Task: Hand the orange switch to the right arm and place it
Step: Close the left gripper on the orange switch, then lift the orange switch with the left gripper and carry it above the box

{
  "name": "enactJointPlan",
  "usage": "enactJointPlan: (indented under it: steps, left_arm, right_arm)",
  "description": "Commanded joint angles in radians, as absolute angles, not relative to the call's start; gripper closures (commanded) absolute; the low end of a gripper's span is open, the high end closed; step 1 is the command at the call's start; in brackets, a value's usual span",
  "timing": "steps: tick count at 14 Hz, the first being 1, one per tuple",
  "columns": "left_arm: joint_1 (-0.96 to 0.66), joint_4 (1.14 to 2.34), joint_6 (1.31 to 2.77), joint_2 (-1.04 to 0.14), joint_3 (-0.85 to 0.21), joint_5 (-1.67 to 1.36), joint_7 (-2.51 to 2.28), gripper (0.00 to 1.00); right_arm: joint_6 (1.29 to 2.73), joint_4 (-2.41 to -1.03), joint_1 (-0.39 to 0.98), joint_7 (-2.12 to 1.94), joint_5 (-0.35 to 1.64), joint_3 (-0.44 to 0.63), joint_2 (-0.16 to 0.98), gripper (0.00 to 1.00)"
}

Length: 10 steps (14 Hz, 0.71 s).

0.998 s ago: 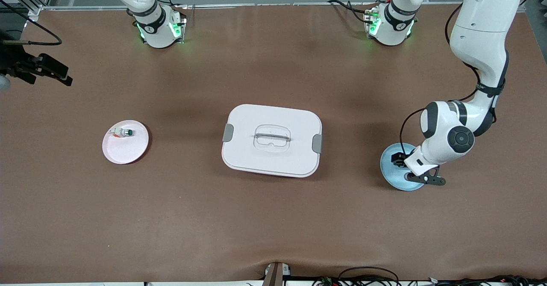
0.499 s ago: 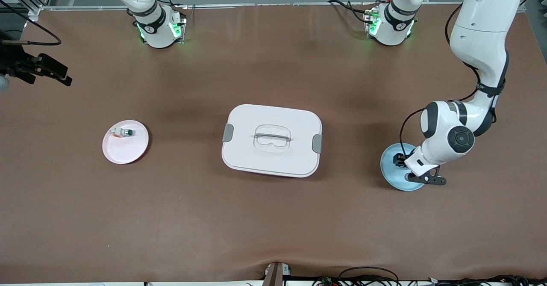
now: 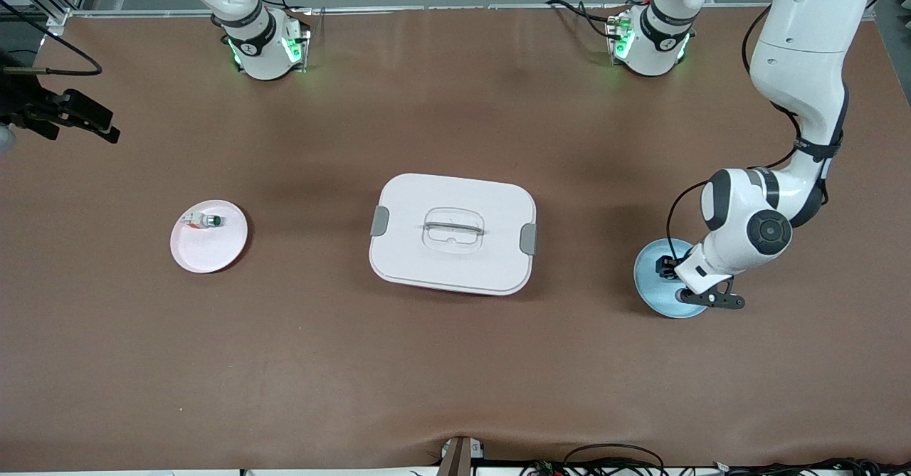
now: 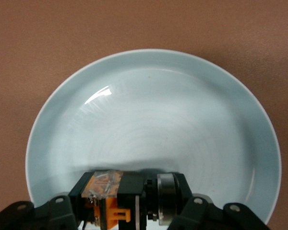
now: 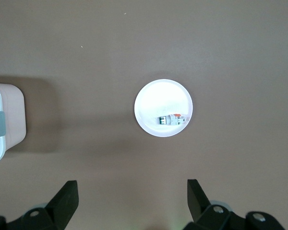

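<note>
– Hardly anything has changed in the last second: the left gripper (image 4: 134, 211) has closed partway, nothing more.
– What is it doing?
– It's clamped on the tiny black push-button switch with orange markings (image 4: 127, 199), one finger on each side, low inside the pale blue glazed round plate (image 4: 153, 96).
– Is the orange switch lifted?
– I cannot tell whether it touches the dish.
– Where is that plate?
– On the brown table (image 3: 455, 376), at about four o'clock from the white rectangular lidded box (image 3: 453, 233), toward the left arm's end.
– And the right gripper (image 5: 132, 196)?
– Fingers spread wide, holding nothing, waiting over the table's edge at the right arm's end, at about ten o'clock from the small pink round plate (image 3: 210, 248).
– Anything on that one?
– A small white switch with a green cap (image 3: 204, 221), lying near its twelve o'clock rim. The plate is at nine o'clock from the box.
</note>
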<state>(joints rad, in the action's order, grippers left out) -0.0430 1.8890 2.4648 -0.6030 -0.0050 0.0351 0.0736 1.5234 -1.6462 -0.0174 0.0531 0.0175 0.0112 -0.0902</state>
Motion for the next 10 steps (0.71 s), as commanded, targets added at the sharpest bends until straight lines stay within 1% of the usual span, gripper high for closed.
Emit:
enactJointPlan:
  steps: [1, 4, 7, 9, 10]
  left_arm:
    - [-0.037, 1.890, 2.337, -0.523, -0.006, 0.035, 0.064, 0.76]
    - [-0.035, 1.885, 2.185, -0.436, -0.008, 0.029, 0.064, 0.76]
    - [-0.038, 1.879, 2.047, -0.341, -0.008, -0.060, 0.064, 0.76]
    - [-0.043, 1.852, 1.927, -0.284, -0.008, -0.116, 0.051, 0.76]
    - [-0.044, 1.818, 1.855, -0.270, -0.008, -0.150, 0.011, 0.76]
  right_arm:
    - [1.525, -1.664, -0.023, 0.046, 0.011, 0.009, -0.109, 0.00]
    - [1.526, -1.664, -0.021, 0.046, 0.011, 0.009, -0.109, 0.00]
    - [1.526, -1.664, -0.023, 0.046, 0.011, 0.009, -0.109, 0.00]
    - [1.526, -1.664, -0.023, 0.046, 0.011, 0.009, -0.109, 0.00]
    - [1.526, -1.664, -0.023, 0.046, 0.011, 0.009, -0.109, 0.00]
